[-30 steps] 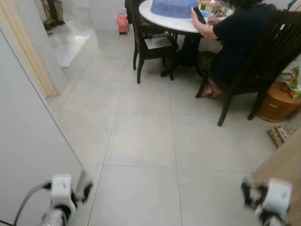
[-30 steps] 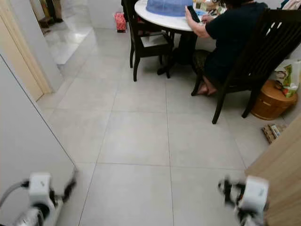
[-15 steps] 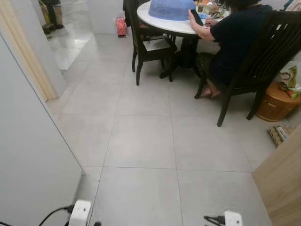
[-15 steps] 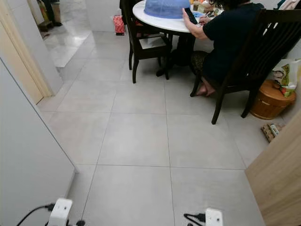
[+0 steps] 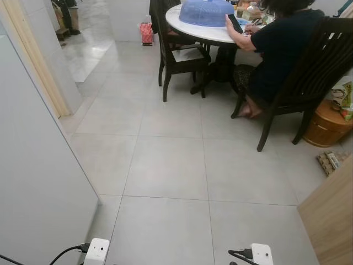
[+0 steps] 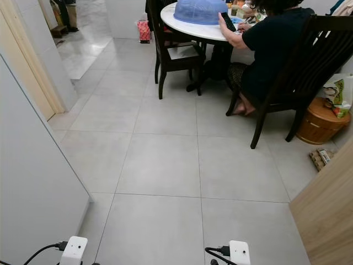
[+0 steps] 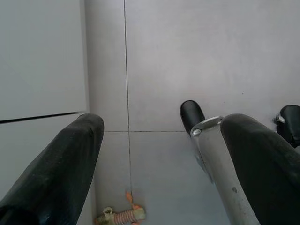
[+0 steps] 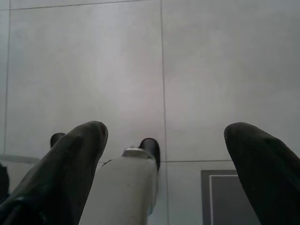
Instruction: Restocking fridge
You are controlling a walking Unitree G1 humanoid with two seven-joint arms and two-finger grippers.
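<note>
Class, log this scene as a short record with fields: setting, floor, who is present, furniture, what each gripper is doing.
setting: home dining area
floor: grey tiles
person: seated at table, phone in hand
cover: blue, on table
chair: dark, unoccupied
left gripper: jaws open, holding nothing, pointing at floor
right gripper: jaws open, holding nothing, pointing at floor

Matt grey floor tiles [image 5: 165, 165]; dark glossy wooden chair [image 5: 314, 61].
</note>
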